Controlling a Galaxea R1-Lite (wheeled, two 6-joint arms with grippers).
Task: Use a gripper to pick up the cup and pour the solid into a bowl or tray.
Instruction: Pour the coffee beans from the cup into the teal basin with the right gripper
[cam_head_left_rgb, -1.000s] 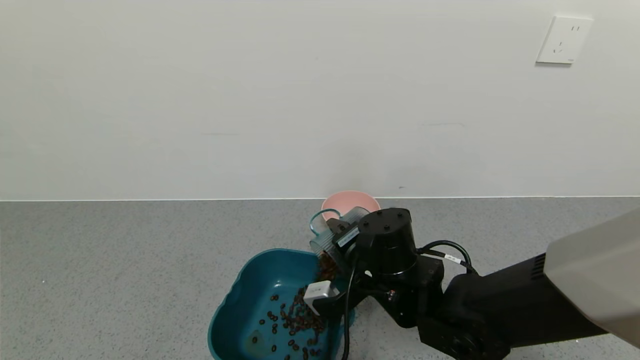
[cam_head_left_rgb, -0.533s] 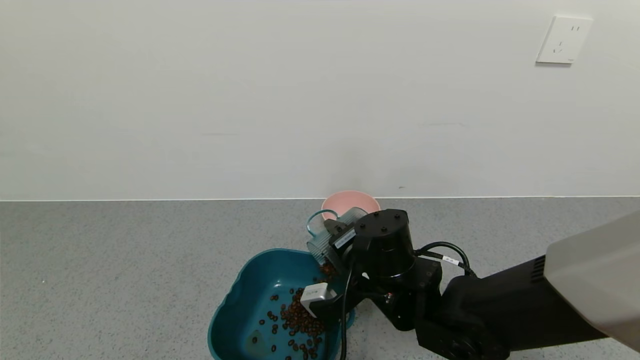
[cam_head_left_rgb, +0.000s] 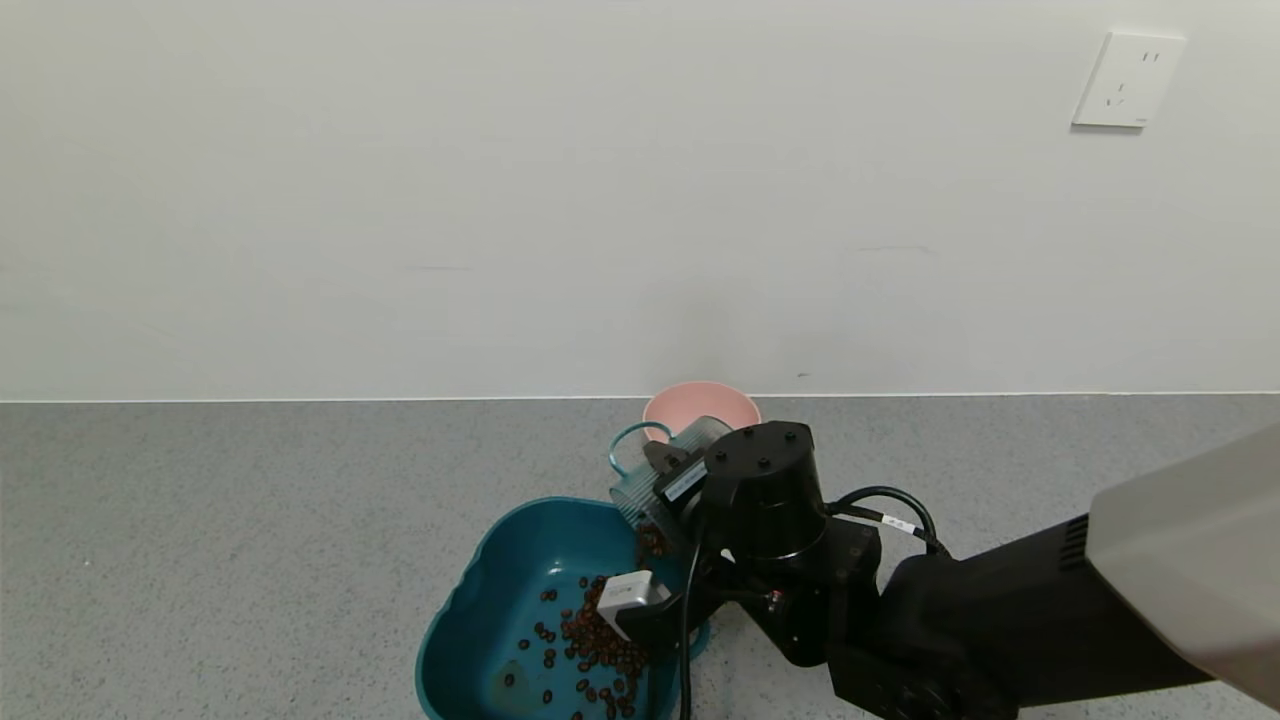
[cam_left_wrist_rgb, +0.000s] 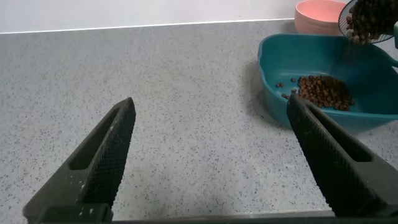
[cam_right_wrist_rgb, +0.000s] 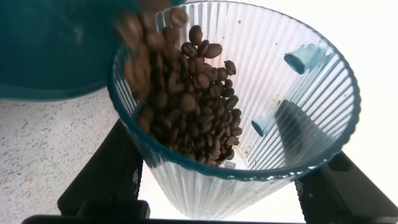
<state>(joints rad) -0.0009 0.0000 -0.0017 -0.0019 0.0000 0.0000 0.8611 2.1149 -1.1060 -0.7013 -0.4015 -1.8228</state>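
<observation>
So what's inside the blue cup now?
Coffee beans still fill the lower side of the tilted cup, sliding toward its rim above the teal tub. The beans hide that part of the wall.

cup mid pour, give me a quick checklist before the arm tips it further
1. Right gripper holds the cup: ok.
2. Cup mouth over the teal tub: ok.
3. Beans left in the cup: not ok, many remain.
4. Beans outside the tub on the counter: ok, none visible.
5. Pink bowl out of the pour path: ok, behind the cup.
6. Left gripper away from the tub: ok.
</observation>
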